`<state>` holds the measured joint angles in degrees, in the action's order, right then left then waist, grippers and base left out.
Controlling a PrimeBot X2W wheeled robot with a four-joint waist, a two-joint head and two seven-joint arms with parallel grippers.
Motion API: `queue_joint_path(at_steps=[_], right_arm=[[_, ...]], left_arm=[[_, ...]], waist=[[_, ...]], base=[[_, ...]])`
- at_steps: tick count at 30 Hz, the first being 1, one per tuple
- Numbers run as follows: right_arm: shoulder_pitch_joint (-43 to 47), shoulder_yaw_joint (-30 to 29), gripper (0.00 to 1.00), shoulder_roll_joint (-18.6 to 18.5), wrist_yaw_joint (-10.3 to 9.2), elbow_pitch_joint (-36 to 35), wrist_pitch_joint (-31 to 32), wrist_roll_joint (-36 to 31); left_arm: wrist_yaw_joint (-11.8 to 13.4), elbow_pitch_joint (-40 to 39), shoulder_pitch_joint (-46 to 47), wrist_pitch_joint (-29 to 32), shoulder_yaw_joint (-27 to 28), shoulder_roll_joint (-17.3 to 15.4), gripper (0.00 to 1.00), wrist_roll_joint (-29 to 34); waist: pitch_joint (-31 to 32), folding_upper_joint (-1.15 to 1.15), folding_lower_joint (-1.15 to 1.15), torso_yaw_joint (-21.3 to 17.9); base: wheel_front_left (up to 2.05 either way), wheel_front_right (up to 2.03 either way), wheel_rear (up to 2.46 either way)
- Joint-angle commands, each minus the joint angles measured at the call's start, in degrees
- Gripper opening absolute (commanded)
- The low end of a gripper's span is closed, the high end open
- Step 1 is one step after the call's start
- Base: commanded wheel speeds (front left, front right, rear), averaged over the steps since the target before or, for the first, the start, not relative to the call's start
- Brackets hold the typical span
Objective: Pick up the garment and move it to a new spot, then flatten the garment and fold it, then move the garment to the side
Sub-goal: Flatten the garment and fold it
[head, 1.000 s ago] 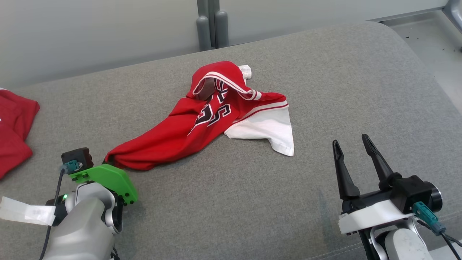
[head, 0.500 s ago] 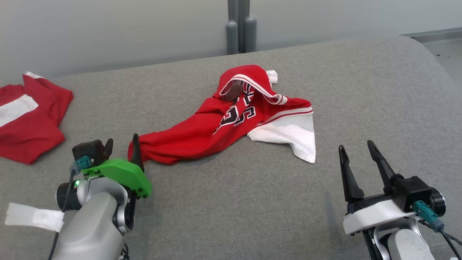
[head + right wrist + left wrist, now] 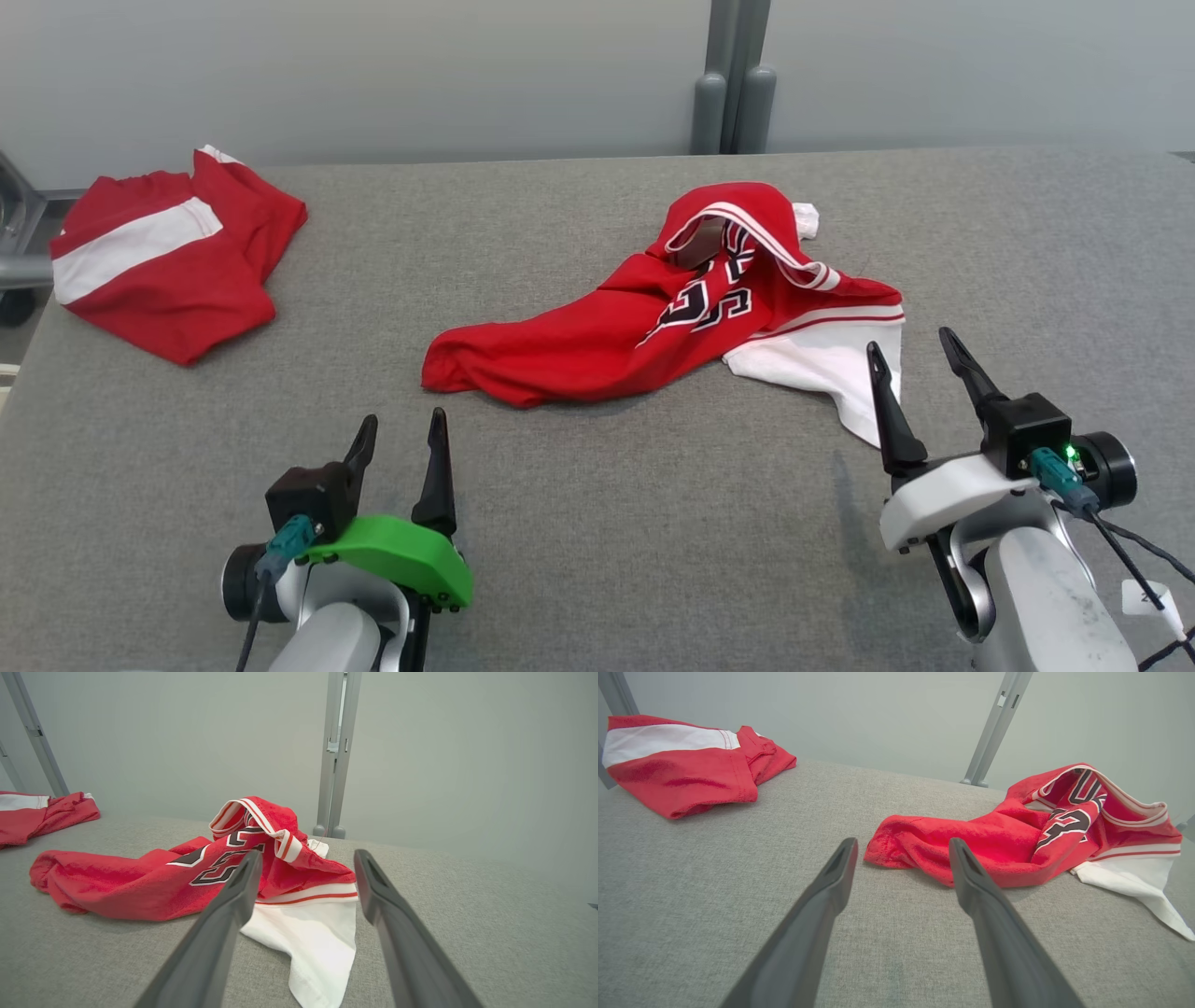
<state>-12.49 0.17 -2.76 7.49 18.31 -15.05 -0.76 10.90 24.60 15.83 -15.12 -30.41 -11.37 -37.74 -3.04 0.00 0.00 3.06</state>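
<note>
A crumpled red basketball jersey [image 3: 579, 350] (white trim, black numerals, a white panel at its right end) is seen lying on the grey fabric-covered bench [image 3: 653, 541], toward 1 o'clock from the middle of the head view. The left gripper [image 3: 403, 418] is found at 7 o'clock, its jaws spread apart and empty, near the jersey's red end. The right gripper [image 3: 909, 340] is placed at 4 o'clock, jaws likewise apart with nothing held, close by the white panel. A second red-and-white garment [image 3: 168, 280] is laid at 10 o'clock, well apart from the jersey.
</note>
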Motion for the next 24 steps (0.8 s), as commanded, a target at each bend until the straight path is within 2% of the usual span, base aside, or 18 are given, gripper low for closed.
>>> queue_joint_path(at_steps=[1, 9, 17, 24], right_arm=[[-0.97, -0.40, 1.00, -0.23, 0.00, 0.85, -0.21, -0.48], [-8.61, -0.31, 1.00, -0.52, 0.00, 11.14, 0.28, -5.53], [-19.97, 1.95, 1.00, -5.67, 0.00, 25.96, 2.79, -13.30], [-27.83, 5.04, 1.00, -9.23, 0.00, 36.30, 4.55, -16.41]], left_arm=[[0.53, -0.95, -1.00, -0.03, 0.39, 0.08, 1.00, 0.98], [1.92, -9.08, -7.38, -0.03, 2.74, -0.07, 1.00, 3.99], [1.60, -11.67, -6.46, -0.02, 2.43, 0.64, 1.00, 4.86], [0.76, -11.51, -4.39, -0.01, 1.51, 1.68, 1.00, 5.39]], waist=[[-0.28, 0.00, 0.00, 1.22], [-1.09, 0.00, 0.00, 2.85], [-4.19, 0.00, 0.00, 6.96], [-7.65, 0.00, 0.00, 11.18]], base=[[0.00, 0.00, 0.00], [0.00, 0.00, 0.00], [0.00, 0.00, 0.00], [0.00, 0.00, 0.00]])
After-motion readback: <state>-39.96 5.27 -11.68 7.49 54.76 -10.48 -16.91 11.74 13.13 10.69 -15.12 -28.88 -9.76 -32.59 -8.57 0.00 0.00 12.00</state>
